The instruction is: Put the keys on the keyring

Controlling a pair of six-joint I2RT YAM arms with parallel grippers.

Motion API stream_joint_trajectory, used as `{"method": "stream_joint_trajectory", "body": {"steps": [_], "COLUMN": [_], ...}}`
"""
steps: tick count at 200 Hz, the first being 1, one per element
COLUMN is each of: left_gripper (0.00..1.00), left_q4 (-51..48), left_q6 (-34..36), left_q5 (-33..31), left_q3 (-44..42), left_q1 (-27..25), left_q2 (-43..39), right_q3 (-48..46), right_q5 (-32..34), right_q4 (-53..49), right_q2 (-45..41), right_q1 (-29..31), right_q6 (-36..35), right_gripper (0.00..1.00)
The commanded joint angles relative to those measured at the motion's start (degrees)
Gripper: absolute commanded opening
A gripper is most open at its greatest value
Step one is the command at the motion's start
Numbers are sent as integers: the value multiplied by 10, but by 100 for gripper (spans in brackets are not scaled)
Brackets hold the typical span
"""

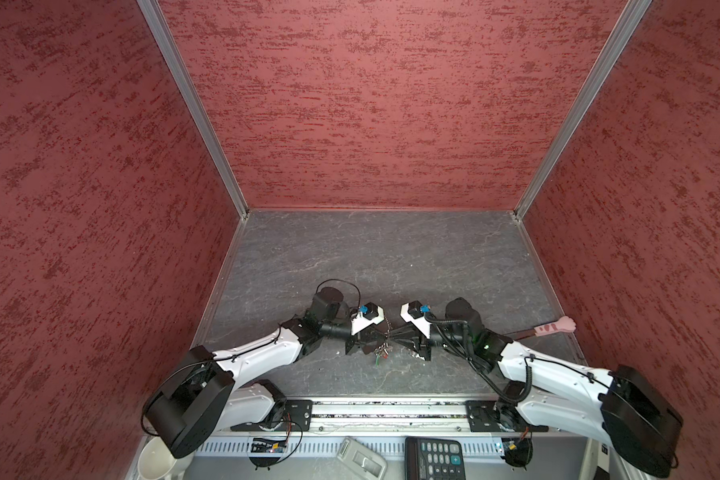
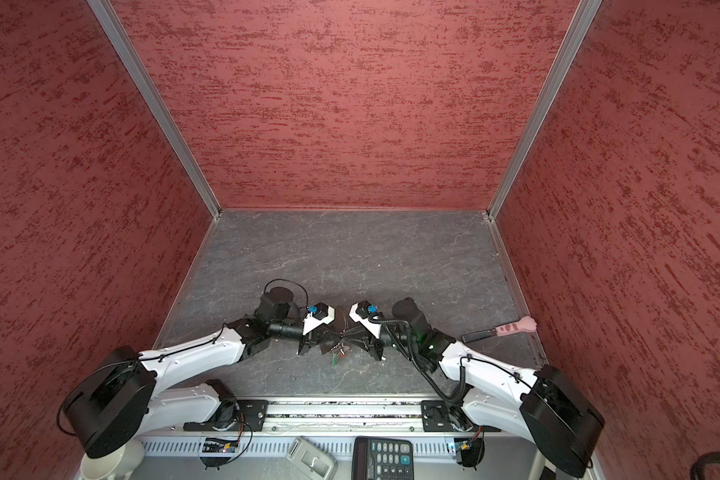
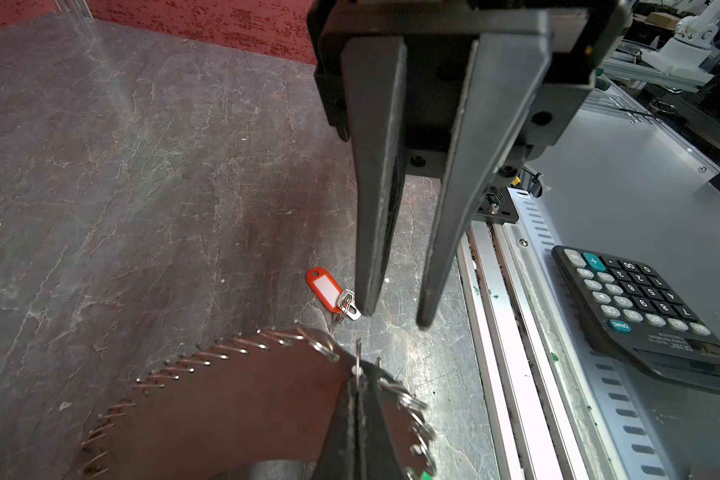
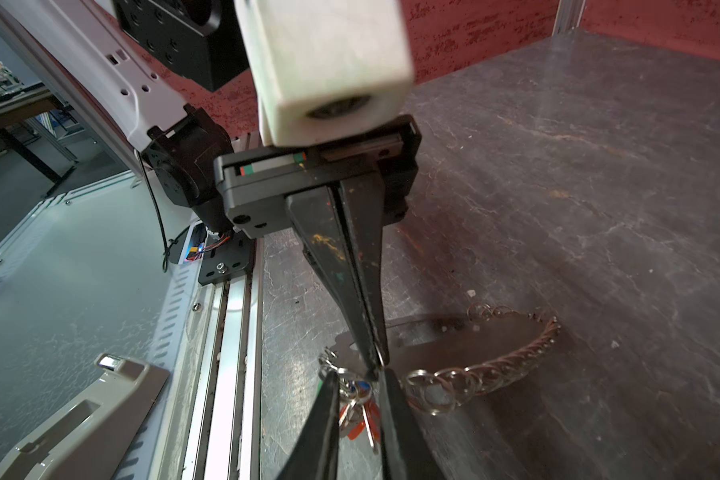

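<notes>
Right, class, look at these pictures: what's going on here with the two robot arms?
The two arms are working on getting a key onto a keyring. The left hand is shut on a ring of the keyring, low over the grey table. The right hand faces it with its jaws apart, holding nothing. The red-tagged key lies beside the right hand's tip, close to the keyring's chain. Whether it is threaded on cannot be told.

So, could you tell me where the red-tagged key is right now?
In the left wrist view, the key is at the table's front centre, beside one tip of the right gripper's open jaws and just off the keyring's chain.
</notes>
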Motion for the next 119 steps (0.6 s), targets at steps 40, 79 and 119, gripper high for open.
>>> {"method": "stream_joint_trajectory", "body": {"steps": [40,79,119], "left_gripper": [0,0,0], "left_q4": [-19,-26,-29], "left_q6": [17,19,20], "left_q5": [20,28,32], "left_q3": [26,31,33], "left_q1": [-5,-6,-6], "left_q2": [17,21,25], "right_q3": [28,35,40], "right_q5": [-5,-8,-4], "right_q4": [-4,-2,-12], "right_q2": [36,49,58], "right_q1": [0,1,1], "right_q6": [-22,-25,-32], "right_gripper": [17,15,13]}}
